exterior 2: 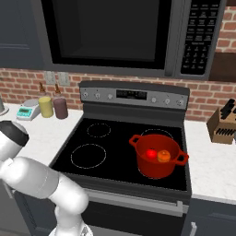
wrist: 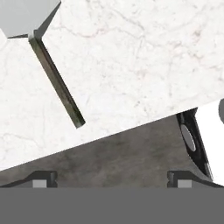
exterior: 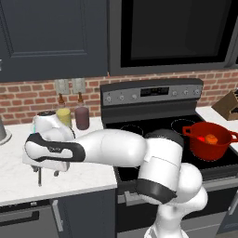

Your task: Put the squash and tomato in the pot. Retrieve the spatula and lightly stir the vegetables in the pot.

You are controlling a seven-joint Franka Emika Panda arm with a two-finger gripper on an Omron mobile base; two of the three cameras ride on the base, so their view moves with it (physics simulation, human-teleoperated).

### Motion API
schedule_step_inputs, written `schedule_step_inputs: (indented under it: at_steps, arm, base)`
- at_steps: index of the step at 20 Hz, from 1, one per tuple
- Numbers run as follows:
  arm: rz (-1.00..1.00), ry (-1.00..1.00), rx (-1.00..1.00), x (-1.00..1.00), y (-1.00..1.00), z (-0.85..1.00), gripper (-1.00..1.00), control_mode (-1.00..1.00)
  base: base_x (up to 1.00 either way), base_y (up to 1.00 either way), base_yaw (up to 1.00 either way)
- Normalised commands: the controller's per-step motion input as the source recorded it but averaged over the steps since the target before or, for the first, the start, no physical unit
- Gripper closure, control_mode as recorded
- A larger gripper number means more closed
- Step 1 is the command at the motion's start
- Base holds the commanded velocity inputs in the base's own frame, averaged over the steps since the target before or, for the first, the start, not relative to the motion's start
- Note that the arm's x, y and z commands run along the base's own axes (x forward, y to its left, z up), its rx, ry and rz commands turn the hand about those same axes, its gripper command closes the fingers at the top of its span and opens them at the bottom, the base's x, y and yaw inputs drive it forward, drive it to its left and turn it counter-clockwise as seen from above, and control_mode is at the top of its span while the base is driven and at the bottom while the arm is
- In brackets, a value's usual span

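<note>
Grey-bladed spatula (wrist: 52, 74) flat, handle diagonal

Glossy white, rounded arm segments (exterior: 116, 148) joined by dark charcoal joint bands, one wide band at 6 o'clock on the big elbow. Small dark finger tips (wrist: 43, 178) on the gripper (wrist: 111, 179), boxy, grey-faced.

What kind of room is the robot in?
It looks like a home kitchen. There's a stove with a red pot on it, a microwave above, and a knife block on the counter.
</note>
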Motion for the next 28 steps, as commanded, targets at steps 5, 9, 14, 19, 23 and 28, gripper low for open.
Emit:
schedule_step_inputs:
  at_steps: [5,9,14,19,23,28]
  arm:
    - [0.00,0.00,-0.04,0.35,0.29,-0.24,-1.00,-1.00]
    - [0.00,0.04,-0.07,0.38,0.34,-0.36,-1.00,-1.00]
    - [0.00,0.04,-0.05,0.32,0.35,-0.54,-1.00,-1.00]
    - [0.00,0.00,-0.01,0.12,0.24,-0.34,-1.00,-1.00]
    - [0.00,0.00,0.00,0.01,0.08,-0.39,-1.00,-1.00]
    - [0.00,-0.01,0.00,-0.04,-0.17,-0.30,-1.00,-1.00]
  base:
    - [0.00,0.00,0.00]
    - [0.00,0.00,0.00]
    - [0.00,0.00,0.00]
    - [0.00,0.00,0.00]
    - [0.00,0.00,0.00]
    - [0.00,0.00,0.00]
